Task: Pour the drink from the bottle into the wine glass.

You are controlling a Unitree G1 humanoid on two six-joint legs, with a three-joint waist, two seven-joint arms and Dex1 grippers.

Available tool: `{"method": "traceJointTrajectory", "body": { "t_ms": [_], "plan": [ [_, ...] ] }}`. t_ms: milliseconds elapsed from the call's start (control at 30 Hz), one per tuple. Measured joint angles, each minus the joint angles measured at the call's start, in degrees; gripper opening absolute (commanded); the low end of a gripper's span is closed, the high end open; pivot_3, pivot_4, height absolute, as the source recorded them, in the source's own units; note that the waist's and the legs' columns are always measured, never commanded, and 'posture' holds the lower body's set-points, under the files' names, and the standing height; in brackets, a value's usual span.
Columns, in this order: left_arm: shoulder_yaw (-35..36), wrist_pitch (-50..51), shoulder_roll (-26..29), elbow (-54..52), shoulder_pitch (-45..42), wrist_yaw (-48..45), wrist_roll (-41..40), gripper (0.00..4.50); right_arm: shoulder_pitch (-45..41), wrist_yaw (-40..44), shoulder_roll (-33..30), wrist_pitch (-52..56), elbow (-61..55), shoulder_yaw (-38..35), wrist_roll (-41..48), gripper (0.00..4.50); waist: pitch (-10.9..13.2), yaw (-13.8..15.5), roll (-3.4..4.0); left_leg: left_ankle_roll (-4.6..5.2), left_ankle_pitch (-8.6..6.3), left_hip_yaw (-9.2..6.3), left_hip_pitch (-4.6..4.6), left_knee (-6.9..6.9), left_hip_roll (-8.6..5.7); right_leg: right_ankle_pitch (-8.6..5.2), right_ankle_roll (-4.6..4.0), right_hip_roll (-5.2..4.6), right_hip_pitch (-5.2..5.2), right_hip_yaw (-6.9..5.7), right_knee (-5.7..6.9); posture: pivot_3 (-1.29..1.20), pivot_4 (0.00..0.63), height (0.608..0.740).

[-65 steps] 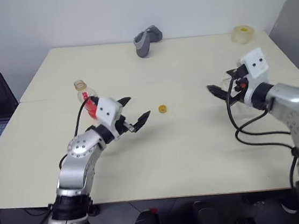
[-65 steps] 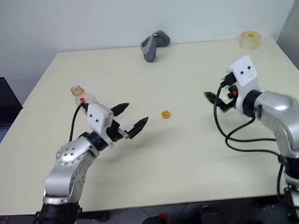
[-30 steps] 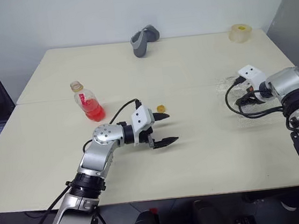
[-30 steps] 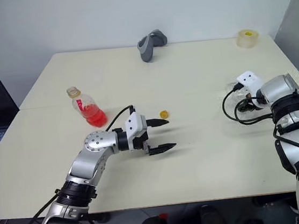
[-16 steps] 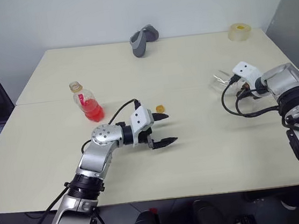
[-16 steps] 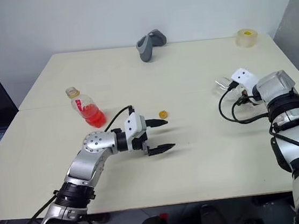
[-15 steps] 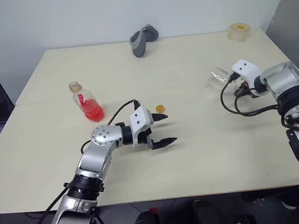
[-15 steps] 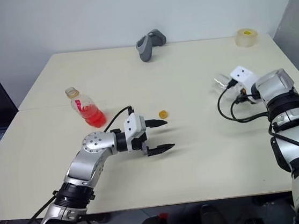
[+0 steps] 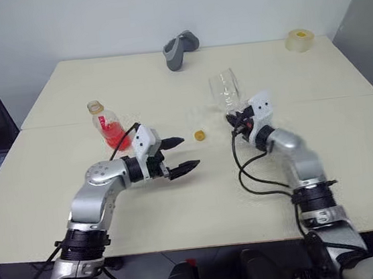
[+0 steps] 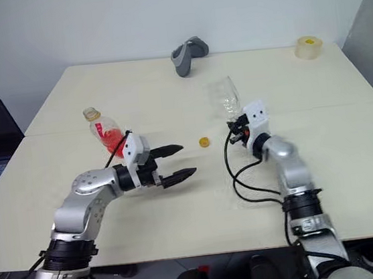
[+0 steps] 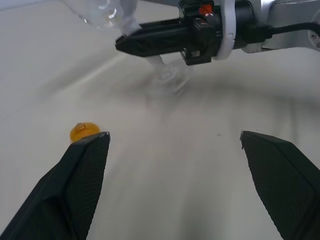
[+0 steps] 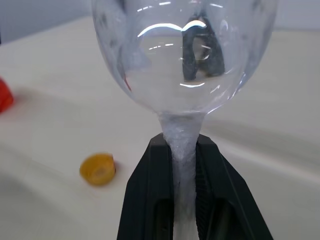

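Clear glass is what your right gripper [image 12: 184, 165] has hold of: its two black fingers are clenched on the thin stem of the wine glass [image 9: 224, 89], bowl up and empty, carried near the middle of the table [image 9: 351, 161]. Your left gripper [image 9: 178, 154] is released, its jaws spread wide with nothing between them, and the bottle [image 9: 108, 127] stands upright just behind it, toward its wrist side, uncapped, the red-orange drink [image 9: 115, 140] sitting in its lower part. The small yellow-orange cap [image 9: 200, 136] lies on the table between the two grippers, just ahead of the left one's tips. You are at the positioning step, I judge: glass presented, no pour begun. Next you need the right gripper to lower the glass to stand on the table and let go of it, then the bottle lifted and tipped over the bowl's rim. Keep the glass upright, set it down and open the right grip; a thin stem can twist in the fingers once liquid adds weight.
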Motion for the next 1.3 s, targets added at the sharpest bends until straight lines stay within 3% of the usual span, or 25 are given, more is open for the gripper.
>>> {"method": "traceJointTrajectory", "body": {
  "t_ms": [200,500,1300],
  "plan": [
    [0.74,0.93,1.23,-0.01,-0.38,-0.41,-0.60,4.50,-3.19,-4.69,4.66,-14.48,9.75,-0.37,-0.04,0.19,0.00,0.00,0.00,-0.01,0.01,-0.01,0.03,-0.02,0.01,0.00,-0.01,0.01,0.01,0.01,-0.01,0.00,0.150,0.740],
    [0.74,2.03,1.42,-0.17,-1.25,-0.49,-1.05,4.50,1.02,-4.84,4.89,-20.61,16.02,0.68,0.03,0.19,0.00,-0.11,0.00,-0.01,0.01,0.01,0.03,-0.04,0.02,-0.01,-0.02,0.01,0.01,0.04,0.00,0.00,0.150,0.740],
    [0.76,7.35,4.44,-4.97,-2.27,-4.48,-6.23,4.50,17.12,-1.60,2.74,-16.91,-3.84,6.06,0.21,0.19,-0.05,0.03,-0.03,0.00,0.00,-0.03,0.11,-0.04,0.02,-0.04,-0.03,0.02,0.12,0.02,-0.03,0.00,0.150,0.740]
  ]
}}
